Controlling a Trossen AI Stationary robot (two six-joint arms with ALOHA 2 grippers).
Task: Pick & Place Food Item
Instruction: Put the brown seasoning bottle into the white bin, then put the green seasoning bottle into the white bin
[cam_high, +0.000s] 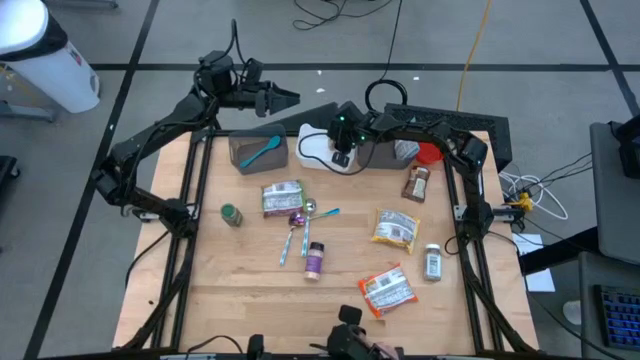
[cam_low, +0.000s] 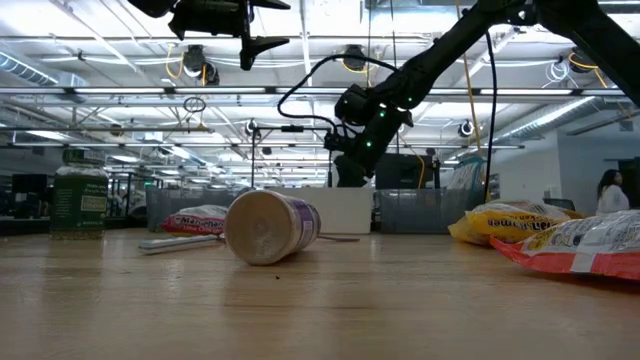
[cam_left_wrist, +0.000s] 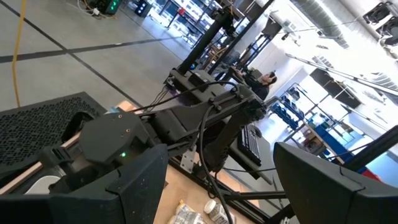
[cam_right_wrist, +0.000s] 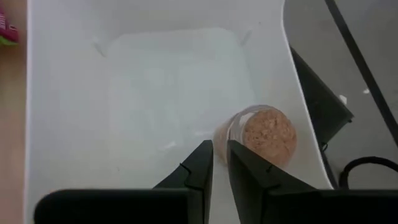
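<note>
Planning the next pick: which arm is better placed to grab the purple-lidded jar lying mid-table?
Probably the left. Its gripper is open and empty, raised behind the table. The right gripper is shut, down in the white bin beside a jar. The purple-lidded jar lies in front of them both.

We are seeing even, soft overhead light falling on the wooden table (cam_high: 250, 290), with only faint shadows beside the objects. In the low view, ceiling lights (cam_low: 205, 68) are glaring above the table, and the near tabletop is blurring. In the right wrist view, the white bin (cam_right_wrist: 155, 93) is washing out.
</note>
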